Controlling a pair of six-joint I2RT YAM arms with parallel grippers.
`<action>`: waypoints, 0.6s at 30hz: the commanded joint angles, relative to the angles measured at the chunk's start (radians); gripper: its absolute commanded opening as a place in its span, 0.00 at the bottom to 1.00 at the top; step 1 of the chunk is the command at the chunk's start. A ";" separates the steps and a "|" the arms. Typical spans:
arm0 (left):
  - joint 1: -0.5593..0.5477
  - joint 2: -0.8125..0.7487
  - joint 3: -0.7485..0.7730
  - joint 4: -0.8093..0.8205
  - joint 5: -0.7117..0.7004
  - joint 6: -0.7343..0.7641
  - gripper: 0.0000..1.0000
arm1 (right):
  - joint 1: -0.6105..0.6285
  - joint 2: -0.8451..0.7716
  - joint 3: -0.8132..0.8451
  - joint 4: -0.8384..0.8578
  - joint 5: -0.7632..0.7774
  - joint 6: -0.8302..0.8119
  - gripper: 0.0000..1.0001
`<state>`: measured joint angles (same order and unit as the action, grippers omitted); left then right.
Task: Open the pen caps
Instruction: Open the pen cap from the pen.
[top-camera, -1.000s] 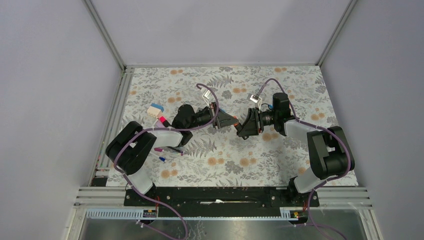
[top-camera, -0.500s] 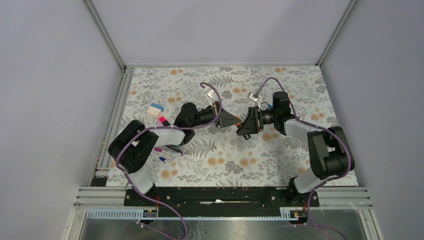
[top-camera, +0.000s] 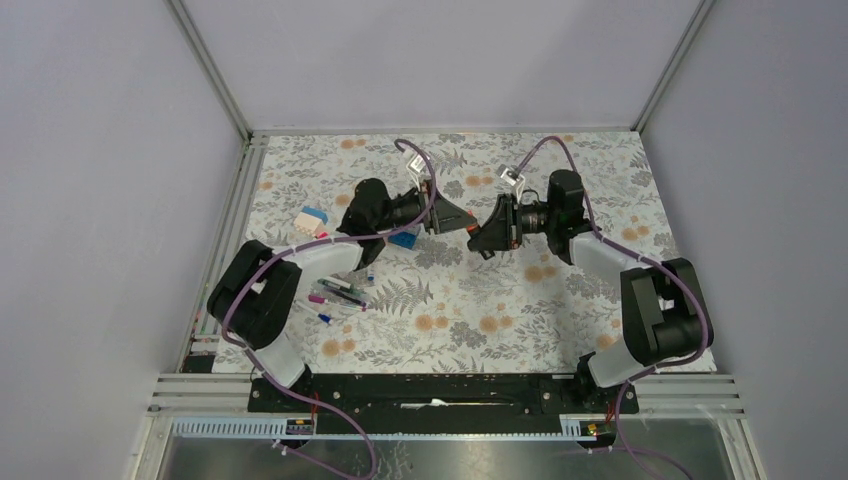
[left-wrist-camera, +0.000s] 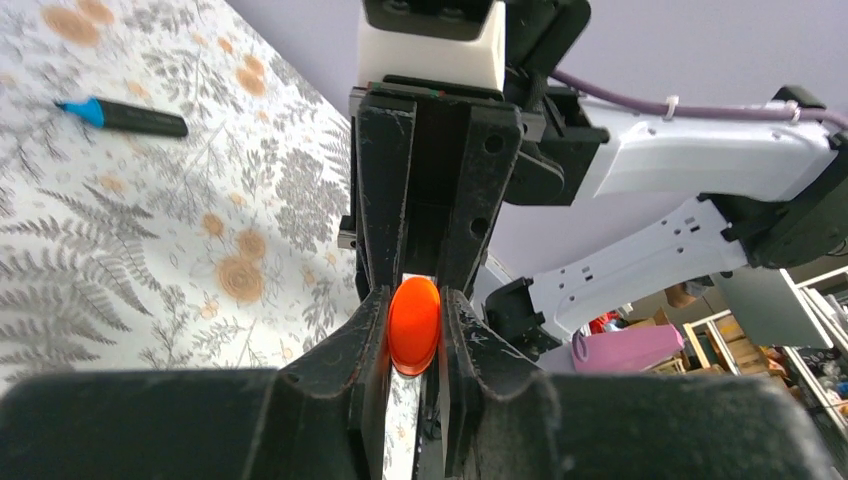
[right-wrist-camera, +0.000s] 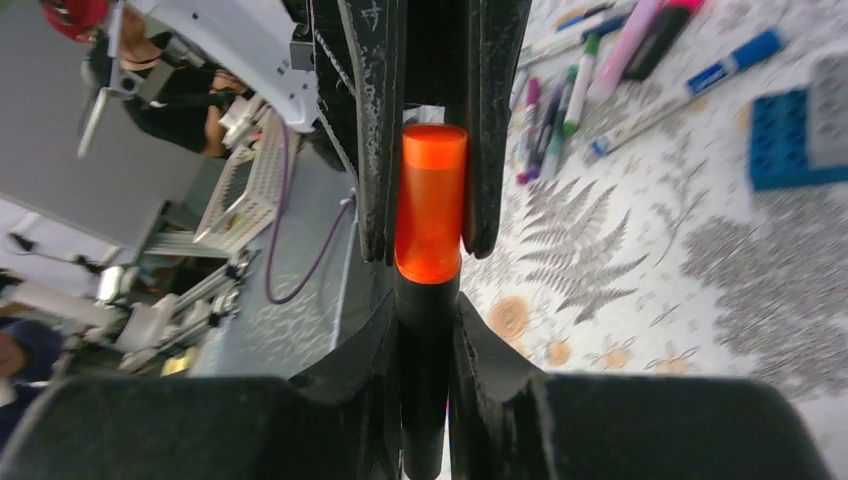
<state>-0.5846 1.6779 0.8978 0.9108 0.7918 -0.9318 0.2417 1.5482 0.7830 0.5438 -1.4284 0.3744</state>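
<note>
- the right gripper (right-wrist-camera: 425, 310) pinches the dark barrel (right-wrist-camera: 425, 400) of a pen, held in the air above the table (right-wrist-camera: 650, 300).
- straight ahead of its fingertips, the orange cap (right-wrist-camera: 430, 200) meets the end of that barrel.
- the left gripper (left-wrist-camera: 415, 300) faces the right gripper tip to tip and is clamped on the orange cap.
- further out, down on the table to the right gripper's right in its wrist view, lies a blue block (right-wrist-camera: 790, 150).
- beyond the block lie loose pens (right-wrist-camera: 560, 95) with pink, green, purple and blue ends.
- far off to the left gripper's left in its wrist view, a dark marker (left-wrist-camera: 125, 117) with a blue tip lies alone.
</note>
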 joint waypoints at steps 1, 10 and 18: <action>0.185 -0.142 0.158 0.178 -0.198 0.016 0.00 | 0.011 -0.020 -0.031 -0.052 -0.090 -0.014 0.00; 0.242 -0.210 0.048 0.308 -0.337 -0.075 0.00 | 0.014 -0.016 -0.034 -0.071 -0.087 -0.031 0.00; 0.267 -0.244 0.082 0.226 -0.321 0.001 0.00 | 0.022 -0.011 -0.027 -0.080 -0.069 -0.044 0.00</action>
<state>-0.2939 1.4509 0.9344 1.0920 0.4812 -0.9684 0.2604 1.5513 0.7387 0.4721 -1.4590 0.3614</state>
